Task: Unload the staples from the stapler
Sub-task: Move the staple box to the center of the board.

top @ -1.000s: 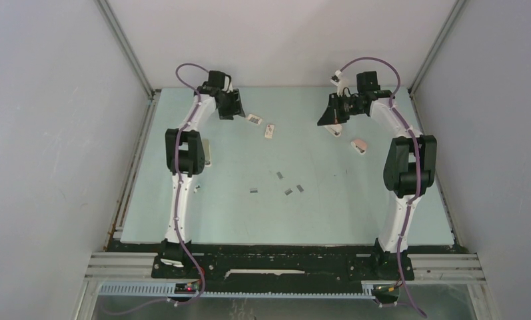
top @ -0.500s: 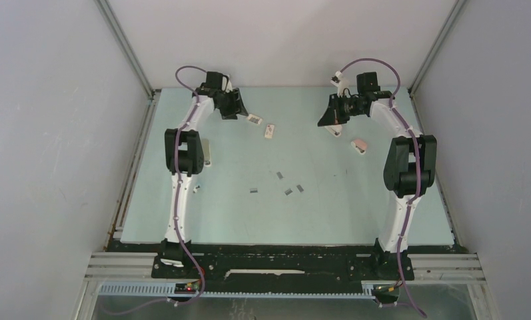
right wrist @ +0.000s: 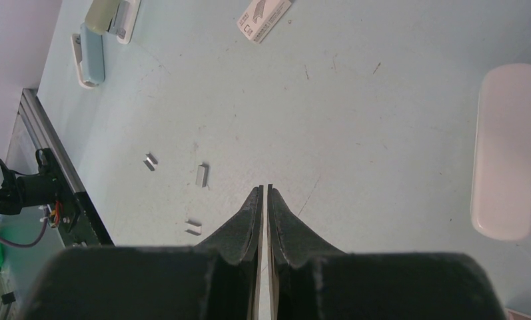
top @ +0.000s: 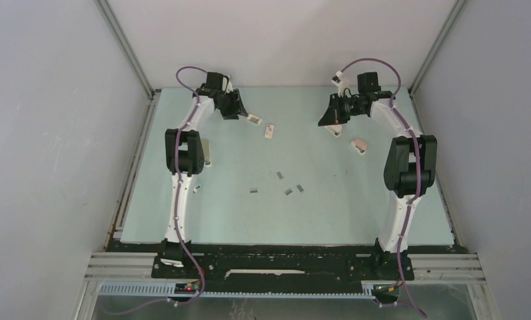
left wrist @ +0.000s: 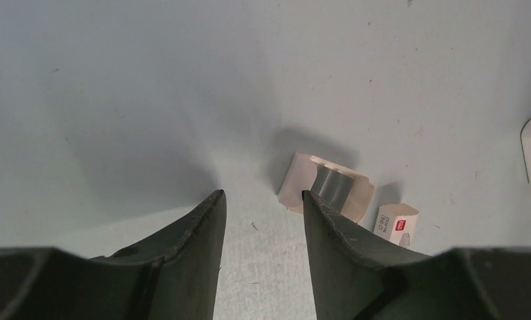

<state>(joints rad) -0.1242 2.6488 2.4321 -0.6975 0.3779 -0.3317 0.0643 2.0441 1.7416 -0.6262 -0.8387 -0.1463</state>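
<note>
1. The staples (top: 288, 191): we count four tiny grey strips lying loose mid-table (top: 249, 220), so unloading looks mostly done to us.
2. A pink stapler (top: 360, 145) lies far right and another stapler (top: 206, 152) sits by the left arm. We can't tell if either one's emptied.
3. Left gripper (left wrist: 262, 195) has its jaws partway apart and empty, beside an open white box (left wrist: 292, 183). Right gripper (right wrist: 264, 188) is pinched closed, holding nothing.
</note>
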